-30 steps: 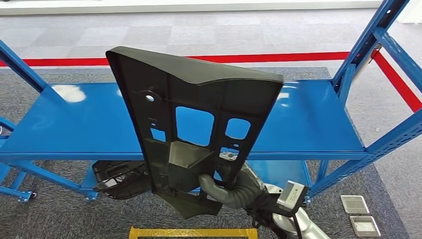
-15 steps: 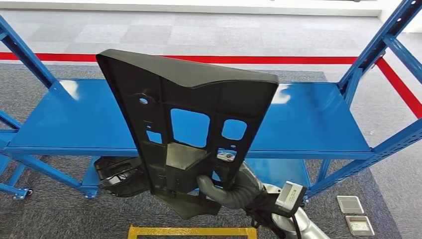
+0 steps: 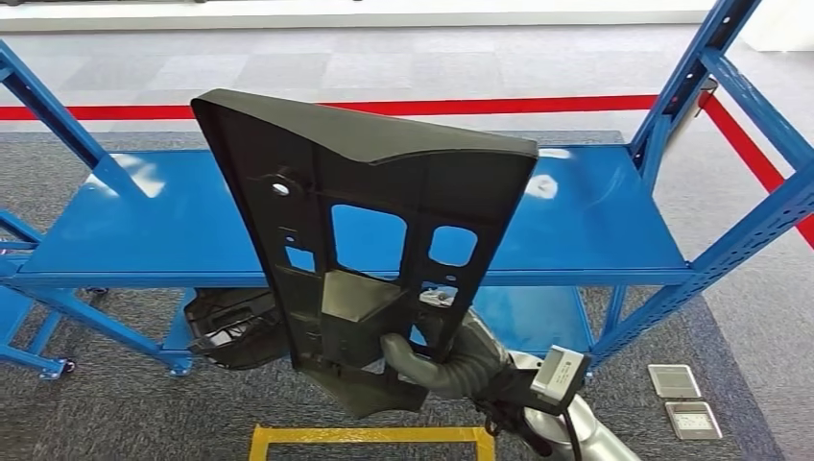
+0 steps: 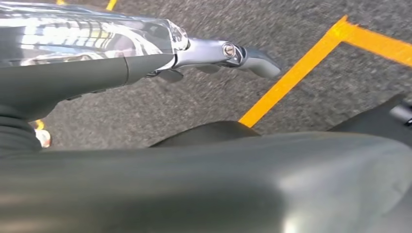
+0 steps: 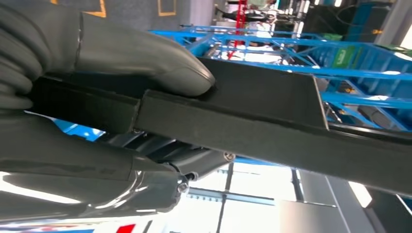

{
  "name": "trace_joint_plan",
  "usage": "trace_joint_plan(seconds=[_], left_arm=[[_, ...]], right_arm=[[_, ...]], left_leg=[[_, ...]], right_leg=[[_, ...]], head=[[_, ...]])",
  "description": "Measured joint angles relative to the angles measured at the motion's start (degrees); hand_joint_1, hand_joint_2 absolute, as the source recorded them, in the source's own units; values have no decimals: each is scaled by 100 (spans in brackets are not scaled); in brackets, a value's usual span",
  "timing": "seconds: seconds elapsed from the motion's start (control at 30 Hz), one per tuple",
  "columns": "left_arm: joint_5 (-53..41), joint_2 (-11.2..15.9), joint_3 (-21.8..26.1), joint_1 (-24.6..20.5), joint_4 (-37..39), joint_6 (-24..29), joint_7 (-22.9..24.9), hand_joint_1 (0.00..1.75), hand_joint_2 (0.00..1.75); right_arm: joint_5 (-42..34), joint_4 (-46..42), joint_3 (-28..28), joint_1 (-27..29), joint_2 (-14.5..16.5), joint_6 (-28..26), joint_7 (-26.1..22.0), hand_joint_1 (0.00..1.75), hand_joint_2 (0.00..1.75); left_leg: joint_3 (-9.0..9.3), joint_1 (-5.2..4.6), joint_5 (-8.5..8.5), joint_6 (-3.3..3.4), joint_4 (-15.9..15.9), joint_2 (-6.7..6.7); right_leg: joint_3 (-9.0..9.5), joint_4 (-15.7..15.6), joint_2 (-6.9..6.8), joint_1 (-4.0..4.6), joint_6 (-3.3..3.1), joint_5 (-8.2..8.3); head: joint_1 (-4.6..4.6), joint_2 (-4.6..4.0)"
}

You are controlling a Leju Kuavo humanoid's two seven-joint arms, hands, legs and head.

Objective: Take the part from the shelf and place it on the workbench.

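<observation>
In the head view, the blue metal shelf (image 3: 595,230) is standing ahead on grey carpet (image 3: 96,413); on its lower tier a second black moulded part (image 3: 230,331) is lying, partly behind the held one; the right hand (image 3: 443,357) is gripping the black plastic panel (image 3: 370,230) by its lower edge, thumb wrapped over the front, and the panel is standing nearly upright in the air in front of the shelf, its cut-outs showing the blue top tier through them; a yellow floor marking (image 3: 370,438) is lying just below the panel, and red tape (image 3: 538,104) is running across the floor beyond the shelf.

In the left wrist view, the left hand (image 4: 228,56) is hanging over the carpet beside a yellow line, its fingers stretched out and holding nothing.

In the right wrist view, the right hand's thumb (image 5: 145,60) is pressing on the panel's edge, the other fingers clamping it from the opposite face; blue shelving is showing beyond.
</observation>
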Motion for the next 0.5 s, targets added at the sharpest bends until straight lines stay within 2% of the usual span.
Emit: trace_joint_plan(seconds=[0.03, 0.07, 0.1, 0.13, 0.23, 0.27, 0.3, 0.37, 0.4, 0.43, 0.5], left_arm=[[-1, 1, 0, 1, 0, 0, 0, 0, 175], [-1, 2, 0, 4, 0, 0, 0, 0, 175], [-1, 2, 0, 8, 0, 0, 0, 0, 175], [-1, 2, 0, 11, 0, 0, 0, 0, 175], [-1, 3, 0, -2, 0, 0, 0, 0, 175], [-1, 3, 0, -8, 0, 0, 0, 0, 175], [0, 3, 0, -10, 0, 0, 0, 0, 175], [1, 4, 1, 8, 0, 1, 0, 0, 175], [1, 4, 1, 15, 0, 1, 0, 0, 175], [1, 5, 2, 17, 0, 2, 0, 0, 175], [1, 5, 2, 10, 0, 2, 0, 0, 175]], right_arm=[[0, 4, 0, 0, 2, 0, 0, 175, 175], [0, 13, 0, 1, 2, 0, 0, 175, 175], [0, 21, 0, 2, 2, -1, 0, 175, 175], [0, 28, 0, 2, 2, -2, 0, 175, 175], [0, 31, 0, -1, 11, -23, 1, 175, 175], [0, 30, 0, -2, 16, -38, 1, 175, 175], [-1, 30, 0, 0, 21, -52, 1, 175, 175], [-7, 30, 0, 14, 28, -79, 0, 175, 175], [-12, 30, -2, 25, 31, -88, 0, 175, 175], [-17, 30, -6, 37, 33, -96, -1, 175, 175], [-25, 30, -24, 61, 32, -107, -2, 175, 175]], left_leg=[[-94, 14, -235, -29, 371, 0], [-137, 24, -390, -48, 655, 0], [-90, 31, -444, -58, 757, 0], [86, 36, -385, -60, 599, 0], [943, 35, -14, -18, -666, -10], [1097, 26, 43, 8, -936, -17], [1152, 12, 58, 37, -1053, -24], [1102, -11, 113, 114, -1037, -24], [1065, -10, 160, 162, -1033, -8], [1015, -5, 214, 214, -1034, 9], [871, -6, 330, 295, -1028, 41]], right_leg=[[-68, 5, -14, 2, -4, 46], [-133, 10, -28, 4, 0, 89], [-192, 15, -37, 4, 8, 130], [-243, 18, -42, 3, 20, 171], [-347, 25, -43, 4, 81, 284], [-372, 30, -42, 8, 114, 321], [-392, 34, -43, 9, 150, 359], [-423, 33, -38, -3, 229, 422], [-445, 56, -28, -12, 260, 380], [-489, 141, -16, -16, 281, 249], [-662, 636, 10, -17, 300, -262]], head=[[1, 0], [1, 0], [1, 0], [1, 0], [1, 0], [1, 0], [2, 0], [2, 0], [3, 0], [5, 0], [10, 0]])
